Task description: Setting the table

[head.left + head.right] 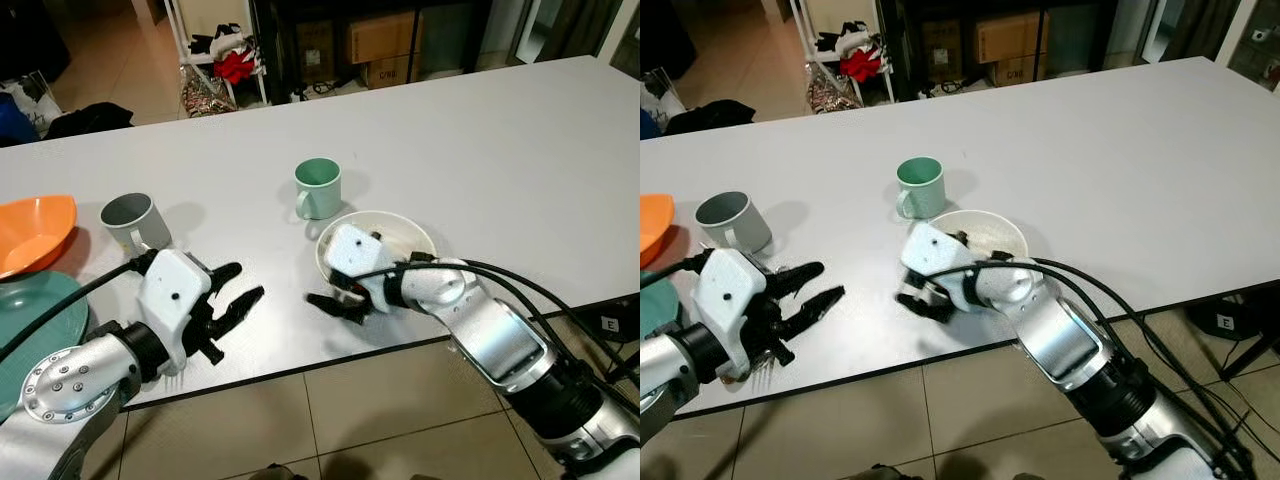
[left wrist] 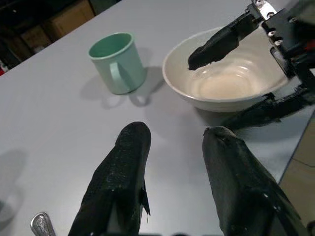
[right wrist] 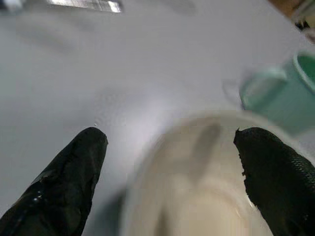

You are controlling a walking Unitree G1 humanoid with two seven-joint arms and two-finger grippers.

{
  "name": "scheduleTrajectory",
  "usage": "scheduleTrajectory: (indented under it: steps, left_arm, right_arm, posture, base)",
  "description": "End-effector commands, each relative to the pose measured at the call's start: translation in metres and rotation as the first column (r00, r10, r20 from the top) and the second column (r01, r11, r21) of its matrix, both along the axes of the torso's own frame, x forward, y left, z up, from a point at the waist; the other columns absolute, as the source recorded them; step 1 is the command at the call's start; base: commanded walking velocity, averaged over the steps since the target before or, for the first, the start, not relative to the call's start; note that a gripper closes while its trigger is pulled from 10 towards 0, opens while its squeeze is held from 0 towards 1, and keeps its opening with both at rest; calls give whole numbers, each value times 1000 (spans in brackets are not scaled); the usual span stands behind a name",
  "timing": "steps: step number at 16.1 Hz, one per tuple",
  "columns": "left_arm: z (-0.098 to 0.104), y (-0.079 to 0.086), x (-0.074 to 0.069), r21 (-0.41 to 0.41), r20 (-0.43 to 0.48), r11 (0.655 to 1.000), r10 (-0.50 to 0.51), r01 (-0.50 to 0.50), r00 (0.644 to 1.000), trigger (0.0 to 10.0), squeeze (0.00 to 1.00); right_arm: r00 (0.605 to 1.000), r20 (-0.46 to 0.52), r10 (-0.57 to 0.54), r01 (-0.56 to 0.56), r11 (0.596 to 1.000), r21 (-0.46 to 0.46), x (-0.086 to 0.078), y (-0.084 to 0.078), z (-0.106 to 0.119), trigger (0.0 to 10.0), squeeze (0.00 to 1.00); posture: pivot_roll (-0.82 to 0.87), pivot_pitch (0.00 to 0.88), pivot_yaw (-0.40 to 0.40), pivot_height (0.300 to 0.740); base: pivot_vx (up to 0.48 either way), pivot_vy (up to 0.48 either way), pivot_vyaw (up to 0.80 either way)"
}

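Fingers of right gripper straddle bowl rim

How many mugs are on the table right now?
2. A green mug stands just behind the white bowl; a grey mug stands to the robot's left, near the orange bowl.

I see a white desk over beige tiled floor, cardboard boxes shelved beyond it.

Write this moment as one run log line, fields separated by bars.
right tool: open, straddling white bowl rim | left tool: open, idle over table | green mug: upright behind bowl
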State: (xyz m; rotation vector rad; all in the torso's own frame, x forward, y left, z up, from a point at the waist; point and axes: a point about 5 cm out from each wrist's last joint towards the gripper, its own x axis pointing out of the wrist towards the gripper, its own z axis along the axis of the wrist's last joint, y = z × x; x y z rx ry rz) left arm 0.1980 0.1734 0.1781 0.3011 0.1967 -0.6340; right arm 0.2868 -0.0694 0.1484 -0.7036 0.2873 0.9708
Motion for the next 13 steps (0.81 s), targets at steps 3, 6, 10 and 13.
scheduleTrajectory:
  steps: [3, 6, 10, 13]
  left_arm:
    - [1, 0, 1, 27, 7, 999, -26, 26, 1000, 10000, 0]
    - [1, -2, 0, 23, -1, 998, -53, 53, 999, 10000, 0]
    - [1, -5, -1, 17, -6, 997, -77, 77, 997, 10000, 0]
    - [0, -7, 0, 6, -1, 996, -85, 85, 996, 10000, 0]
  right_arm:
    - [989, 17, -144, 145, 989, -22, 16, -15, -2, 10000, 0]
    - [960, -3, -279, 279, 960, -3, 28, -30, -4, 10000, 0]
    - [915, -14, -404, 404, 915, 0, 39, -50, -8, 10000, 0]
    - [890, -22, -456, 456, 890, 9, 45, -62, -9, 10000, 0]
  posture:
    - [-88, 0, 115, 740]
    - [-90, 0, 119, 740]
    - [-93, 0, 121, 740]
    - [-96, 0, 120, 740]
  base:
    - [0, 0, 0]
    - [0, 0, 0]
    - [0, 0, 0]
    - [0, 0, 0]
